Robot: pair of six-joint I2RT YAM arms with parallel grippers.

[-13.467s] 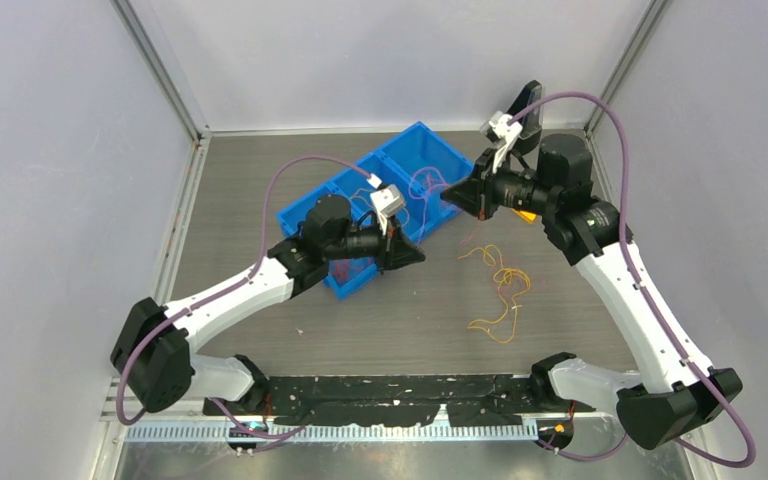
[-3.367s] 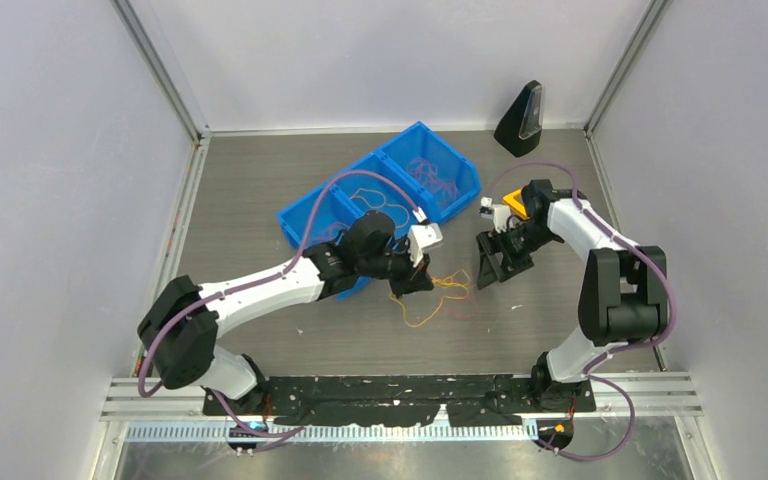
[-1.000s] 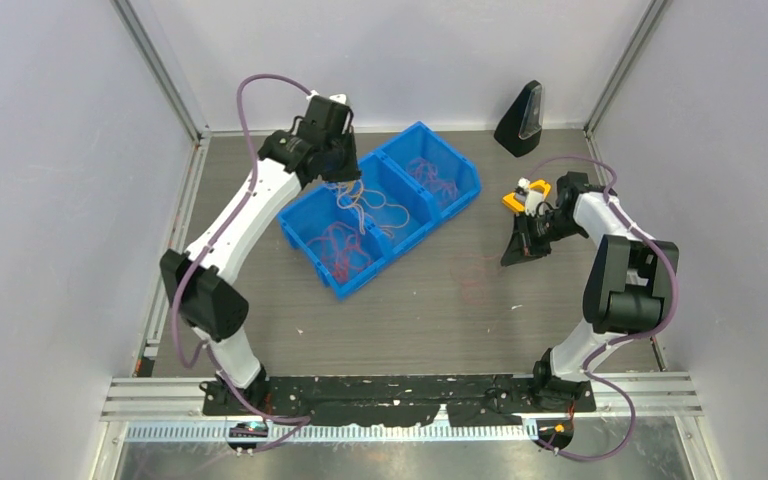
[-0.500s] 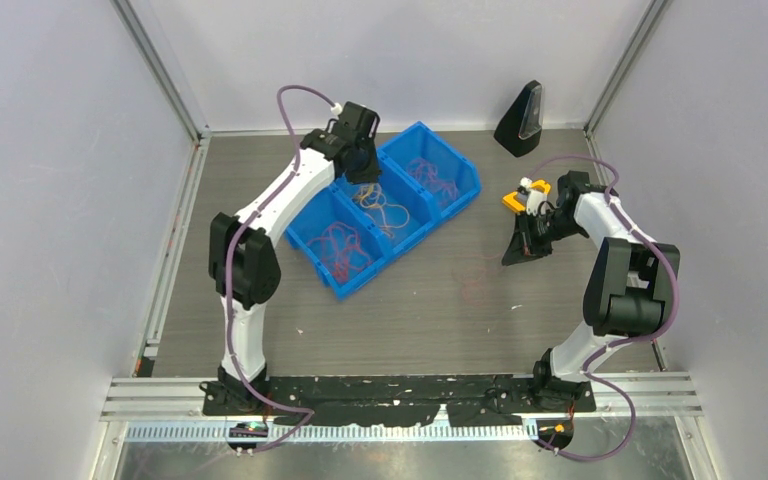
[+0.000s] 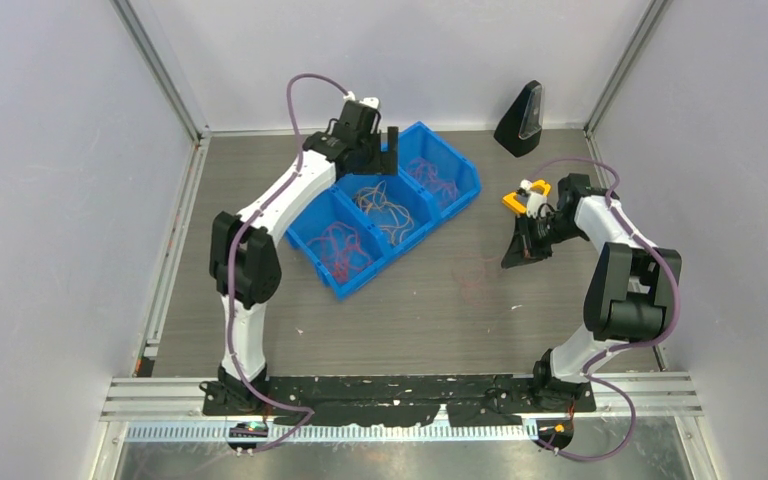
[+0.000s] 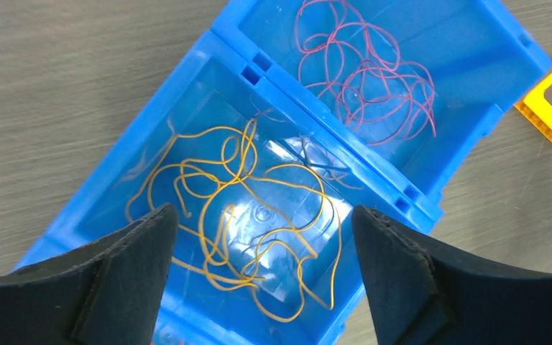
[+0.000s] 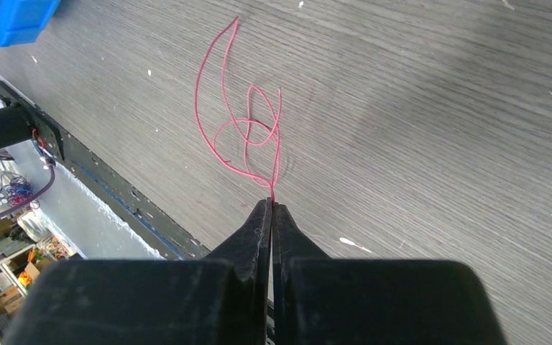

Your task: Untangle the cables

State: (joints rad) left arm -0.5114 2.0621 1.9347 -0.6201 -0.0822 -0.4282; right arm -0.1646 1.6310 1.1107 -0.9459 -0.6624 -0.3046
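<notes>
The right gripper (image 7: pixel 271 205) is pinching one end of a loose red cable (image 7: pixel 248 136), jaws fully closed, the rest lying looped on the grey table (image 7: pixel 417 108). Farther back, the left gripper (image 6: pixel 262 215) is hovering wide open, holding nothing, over the middle compartment of the blue bin (image 6: pixel 230 54), where orange-yellow cables (image 6: pixel 233 208) are lying

Grey wood-grain table (image 5: pixel 410 320), and a blue bin (image 5: pixel 415 238) with three compartments sits angled at the far middle. Right of it lies a yellow piece (image 5: pixel 513 201). A black wedge (image 5: pixel 521 118) stands in the far right corner. One red cable (image 7: pixel 248 136) loops loose on the bare boards.
</notes>
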